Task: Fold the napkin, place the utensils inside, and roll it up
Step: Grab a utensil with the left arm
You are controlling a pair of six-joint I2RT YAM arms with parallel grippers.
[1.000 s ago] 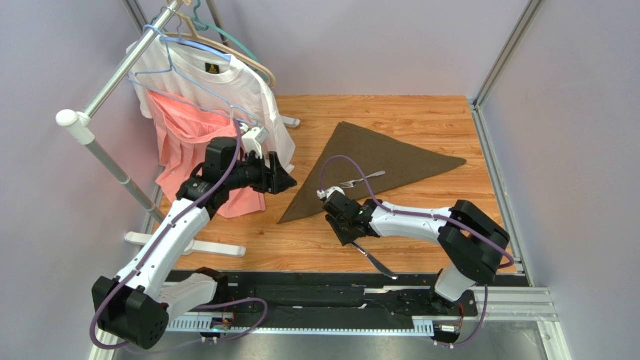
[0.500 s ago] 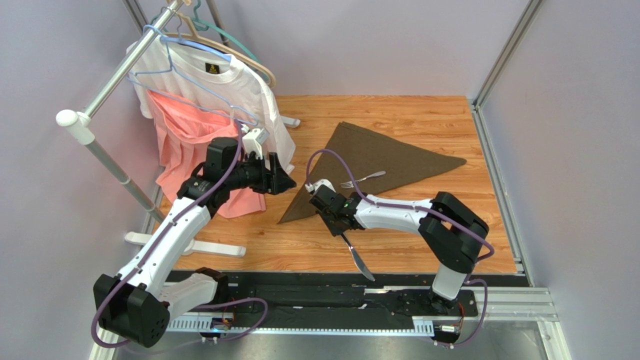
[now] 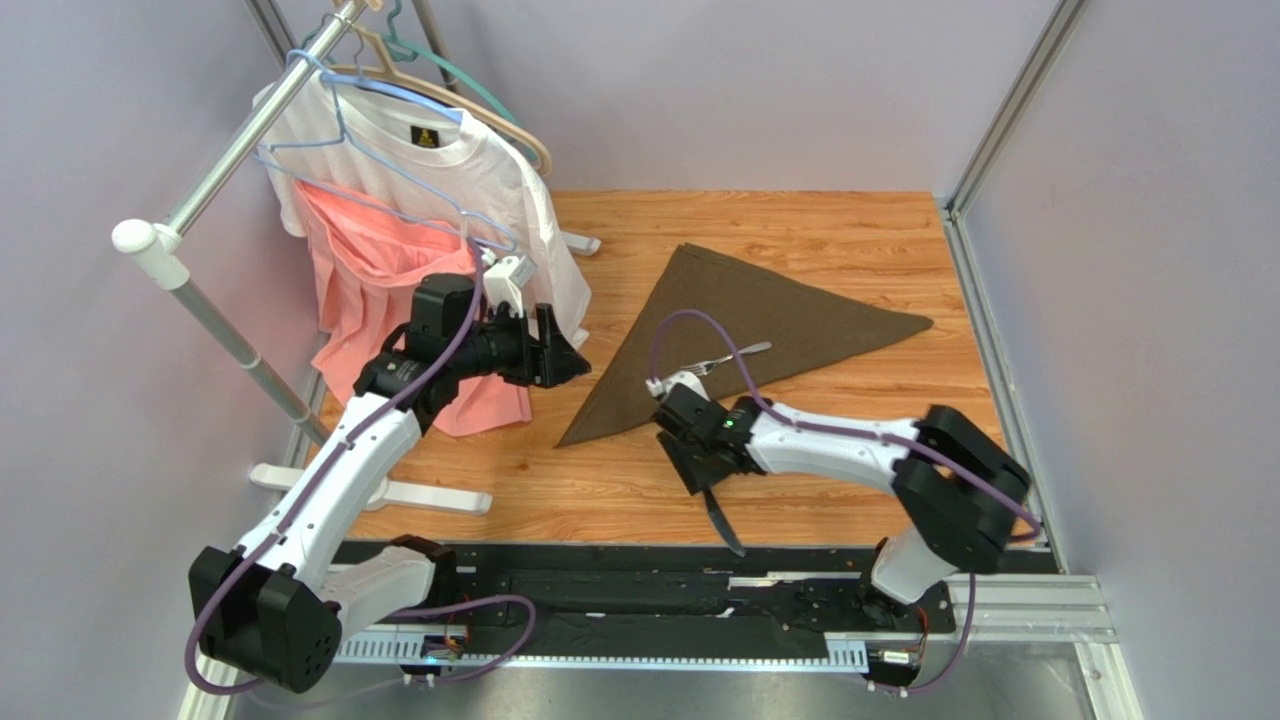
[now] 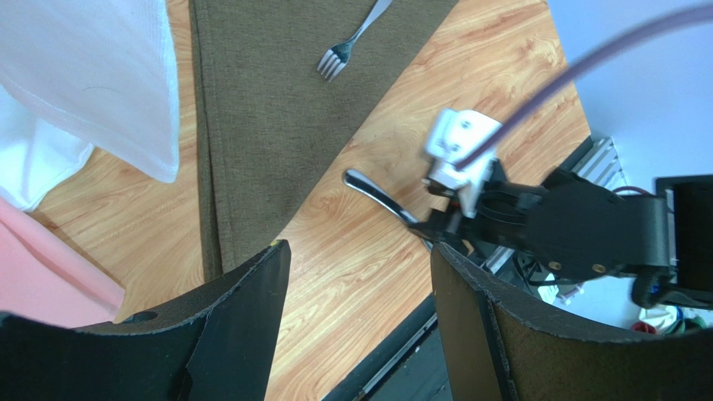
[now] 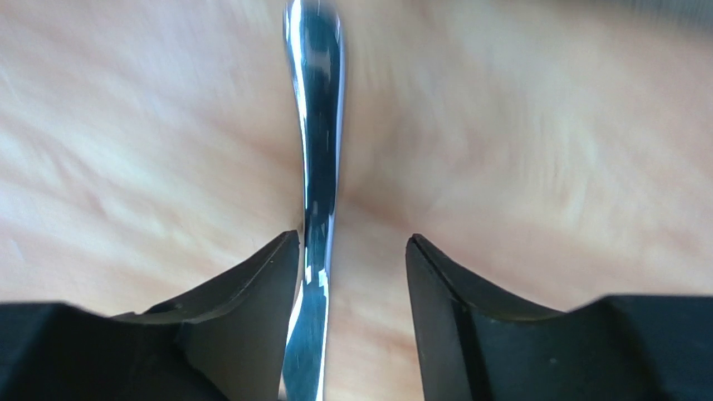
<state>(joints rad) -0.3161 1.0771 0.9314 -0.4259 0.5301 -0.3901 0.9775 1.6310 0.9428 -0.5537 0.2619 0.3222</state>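
The olive-brown napkin [image 3: 759, 318] [image 4: 268, 109] lies folded into a triangle on the wooden table. The silver fork [image 3: 723, 360] [image 4: 351, 42] rests on it. The knife [image 3: 723, 518] [image 5: 316, 125] [image 4: 372, 190] lies on bare wood just in front of the napkin's near edge. My right gripper [image 3: 703, 473] [image 5: 351, 242] stands open over the knife; the blade touches the left finger, with a gap to the right finger. My left gripper [image 3: 568, 360] [image 4: 360, 255] hovers open and empty above the napkin's left corner.
A clothes rack stands at the left with a white T-shirt [image 3: 451, 180] and a pink garment [image 3: 376, 285]; its white foot [image 3: 376, 488] lies on the table. A black rail [image 3: 631, 578] runs along the near edge. A metal frame [image 3: 984, 330] borders the right side.
The right arm swung the knife left, then drew back right. Its jaws have opened off the knife, which now lies loose on the wood. The left arm has not moved.
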